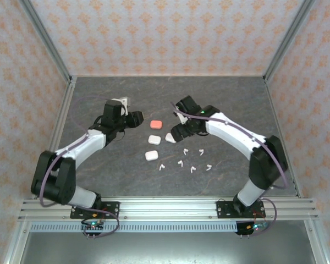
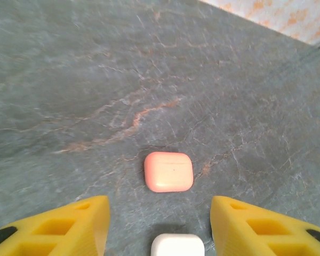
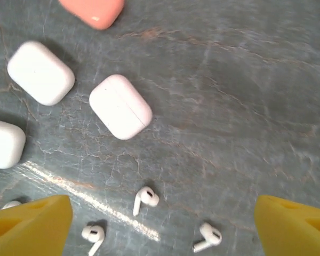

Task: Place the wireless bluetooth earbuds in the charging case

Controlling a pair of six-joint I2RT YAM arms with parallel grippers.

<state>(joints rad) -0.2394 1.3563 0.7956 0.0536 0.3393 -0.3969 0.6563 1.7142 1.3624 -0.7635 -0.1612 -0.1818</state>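
Okay, starting big: dark marbled tabletop (image 1: pixel 225 104), boxed in by patterned panels (image 1: pixel 154 33). Then the left arm (image 1: pixel 82 146) curving in from lower left of the top view and the right arm (image 1: pixel 236 135) from lower right, both reaching toward the middle.

Left jaws: spread apart, pinching nothing, hanging over bare tabletop just short of the pink case (image 2: pixel 168 171). Also a white case (image 2: pixel 177 245) peeking in at the bottom edge of the left wrist view.

Right jaws: spread wide too, empty, up above the cluster.

Counting three white cases in the right wrist view: one upper left (image 3: pixel 41 72), one left of centre (image 3: pixel 120 106), one cut off by the left edge (image 3: pixel 2 143). Lids down where visible, near each other but apart.

Last, the earbuds (image 1: pixel 193 169): loose white ones scattered on the tabletop below centre in the top view, none sitting in a case. Can make out three plainly (image 3: pixel 145 198) along the bottom of the right wrist view.
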